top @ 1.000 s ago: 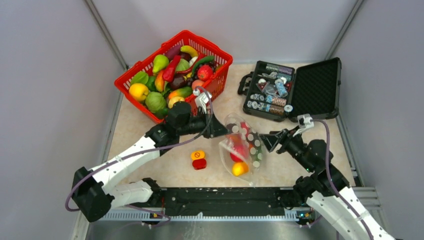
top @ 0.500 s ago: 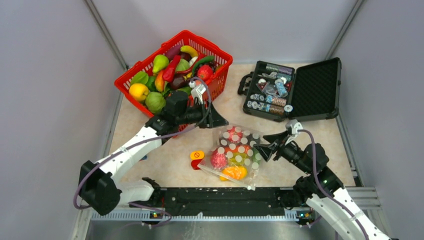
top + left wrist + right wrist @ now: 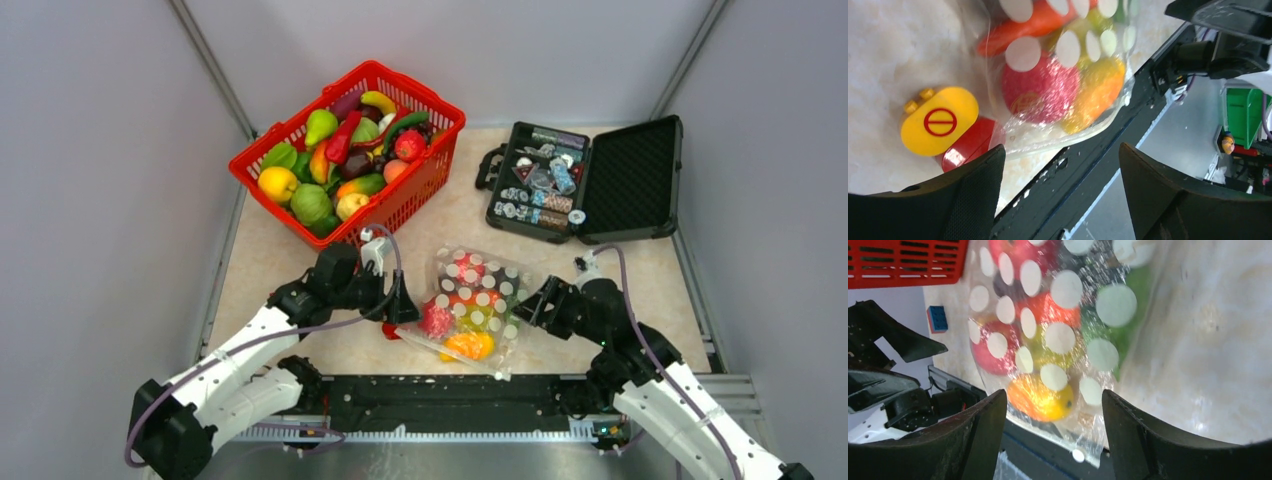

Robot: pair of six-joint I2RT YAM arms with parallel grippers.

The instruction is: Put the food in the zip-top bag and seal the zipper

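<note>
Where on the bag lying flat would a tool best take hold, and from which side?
Probably the clear near corner of the bag, from the right, by the open right tool: only thin film there, while the food bulges elsewhere, too lumpy to pinch.

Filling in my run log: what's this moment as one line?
food in zip-top bag, lying on table | left pincer: open beside bag | right pincer: open beside bag | sealed: cannot tell

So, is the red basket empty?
No, the red basket is piled high with toy fruits and vegetables, as the top camera shows.
</note>
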